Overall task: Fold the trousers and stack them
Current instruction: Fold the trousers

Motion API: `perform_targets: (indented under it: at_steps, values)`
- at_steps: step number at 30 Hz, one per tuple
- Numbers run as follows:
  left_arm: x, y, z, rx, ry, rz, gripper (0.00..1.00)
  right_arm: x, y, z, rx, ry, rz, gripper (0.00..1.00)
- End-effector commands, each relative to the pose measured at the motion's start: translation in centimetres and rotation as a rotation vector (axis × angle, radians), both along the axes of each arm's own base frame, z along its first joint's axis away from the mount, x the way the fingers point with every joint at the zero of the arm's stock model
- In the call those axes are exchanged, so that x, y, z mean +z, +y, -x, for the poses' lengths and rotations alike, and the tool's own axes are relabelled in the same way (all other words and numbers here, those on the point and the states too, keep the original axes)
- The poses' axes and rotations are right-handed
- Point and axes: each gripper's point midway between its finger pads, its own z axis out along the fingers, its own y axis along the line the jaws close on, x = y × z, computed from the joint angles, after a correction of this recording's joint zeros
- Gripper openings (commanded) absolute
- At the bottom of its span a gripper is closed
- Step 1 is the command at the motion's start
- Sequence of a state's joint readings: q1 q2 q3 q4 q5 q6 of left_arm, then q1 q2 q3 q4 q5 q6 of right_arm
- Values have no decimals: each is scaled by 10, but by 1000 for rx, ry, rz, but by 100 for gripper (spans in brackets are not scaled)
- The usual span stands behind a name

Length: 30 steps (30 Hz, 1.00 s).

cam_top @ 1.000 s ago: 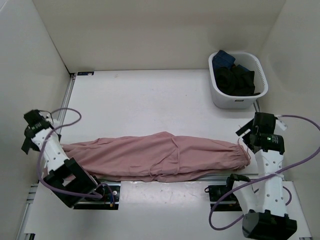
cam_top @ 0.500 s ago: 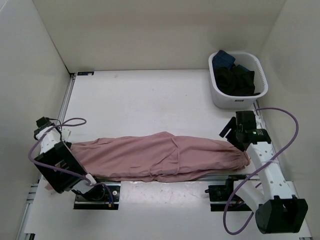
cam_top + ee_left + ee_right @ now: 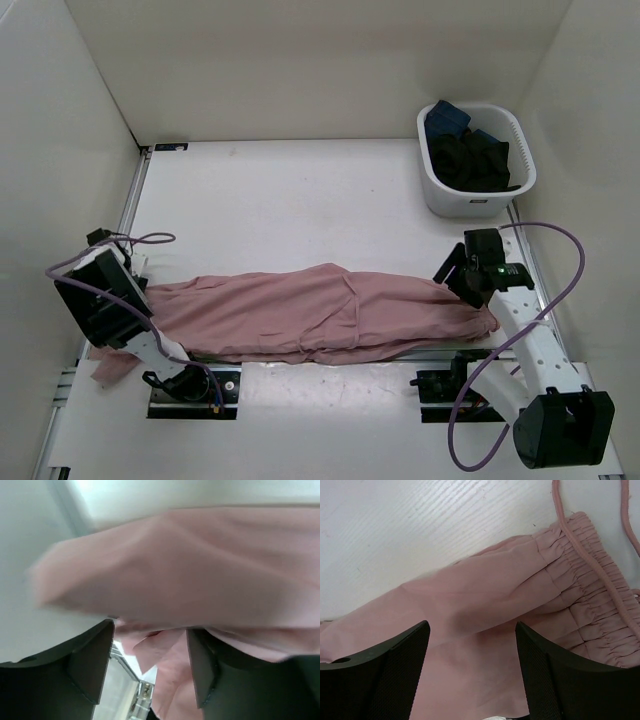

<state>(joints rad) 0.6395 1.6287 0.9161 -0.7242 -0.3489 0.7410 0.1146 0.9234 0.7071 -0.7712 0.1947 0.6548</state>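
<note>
The dusty-pink trousers (image 3: 320, 312) lie stretched left to right along the table's near edge. Their gathered waistband (image 3: 585, 585) and thin drawstring (image 3: 582, 550) are at the right end. My right gripper (image 3: 453, 279) is open and hovers low over the fabric just left of the waistband, its jaws (image 3: 472, 627) wide apart with nothing between them. My left gripper (image 3: 140, 272) is at the trousers' left end. Its jaws (image 3: 150, 632) stand open, with pink cloth (image 3: 200, 565) blurred close in front and some hanging in the gap. A pink corner (image 3: 105, 368) droops past the left arm.
A white basket (image 3: 500, 203) with black and dark-blue garments (image 3: 475, 160) stands at the back right. White walls close the table on the left, back and right. Metal base rails (image 3: 330, 372) run along the front edge under the trousers.
The left arm has swung in and down toward the left end of the trousers. The right gripper has moved left, from beside the waistband to over it. The trousers have hardly shifted.
</note>
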Motion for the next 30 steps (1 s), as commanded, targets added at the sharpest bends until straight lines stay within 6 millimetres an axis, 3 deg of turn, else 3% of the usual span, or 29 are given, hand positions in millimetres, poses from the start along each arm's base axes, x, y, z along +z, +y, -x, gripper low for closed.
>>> perform_targets:
  at_steps: [1, 2, 4, 5, 6, 8, 12, 17, 20, 23, 29, 30]
  values:
    - [-11, -2, 11, -4, 57, 4, 69, -1, 2, 1, 9, -14, -6, 74]
    - [-13, -4, 13, -4, 64, 9, 56, -1, 2, 1, 9, -14, -6, 73]
    - [-12, -3, 16, -11, 82, 7, 42, -6, 0, 5, -4, 4, 1, 73]
    - [-11, -2, 17, -9, 90, -3, 31, -6, 0, 5, -4, 4, 1, 73]
    - [-10, -1, 19, 1, 94, -14, 14, -10, -2, 8, -9, 13, 11, 73]
    - [-7, 2, 15, 2, 84, -22, 14, -11, -3, 10, -9, 13, 11, 73]
    - [20, 14, -2, 14, -2, -83, 14, -15, -3, 12, -9, 24, 13, 73]
    - [80, 27, -29, 5, -180, -186, 14, -16, -5, 14, -14, 23, 21, 73]
    - [100, 23, -42, -24, -232, -193, 14, -22, -7, 16, -18, 33, 30, 73]
    - [105, 20, -45, -15, -245, -192, 14, -26, -7, 16, -18, 42, 31, 73]
    - [76, 22, -58, 24, -201, -132, 14, -43, -17, 25, -59, 120, 82, 71]
    - [68, 24, -62, 35, -185, -118, 24, -45, -17, 28, -58, 141, 86, 73]
